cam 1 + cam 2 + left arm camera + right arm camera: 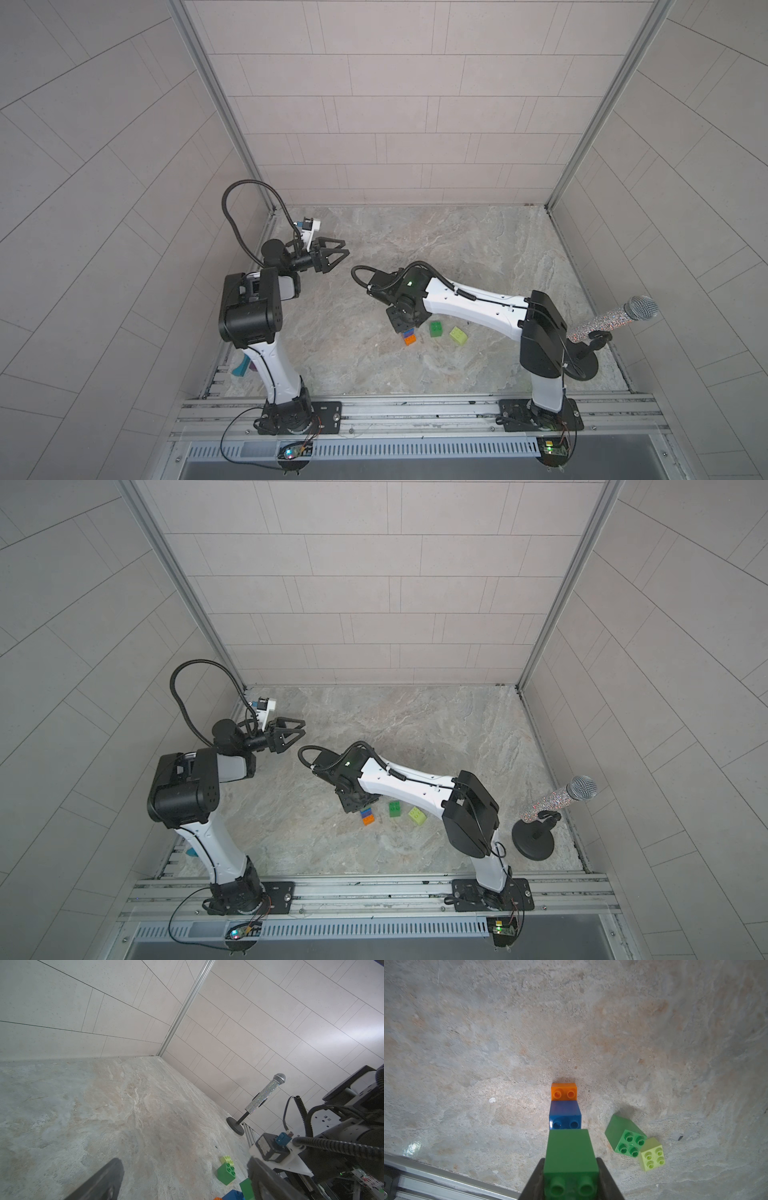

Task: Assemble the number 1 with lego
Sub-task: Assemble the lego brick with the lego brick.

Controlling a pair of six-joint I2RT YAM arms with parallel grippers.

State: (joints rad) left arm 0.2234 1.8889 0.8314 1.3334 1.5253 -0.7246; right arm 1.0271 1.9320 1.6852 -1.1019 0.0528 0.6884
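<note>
Right fingers [534, 1184] pinch green brick [570, 1151] — just above blue brick [565, 1114] against orange brick [564, 1091]; loose green brick [436, 328], lime brick [458, 336] at 3 o'clock. Left fingers [104, 1180] spread.

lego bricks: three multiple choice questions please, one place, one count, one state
1. Where is the lime brick? A beside the loose green brick B stacked on another brick C held in the air
2. How many bricks show in the right wrist view? A three B five C seven
3. The right jaws are A open and empty B shut on a green brick C shut on nothing
Answers: 1 A, they sit side by side. 2 B, orange brick, blue brick, two green, one lime. 3 B, the brick fills the jaws.
</note>
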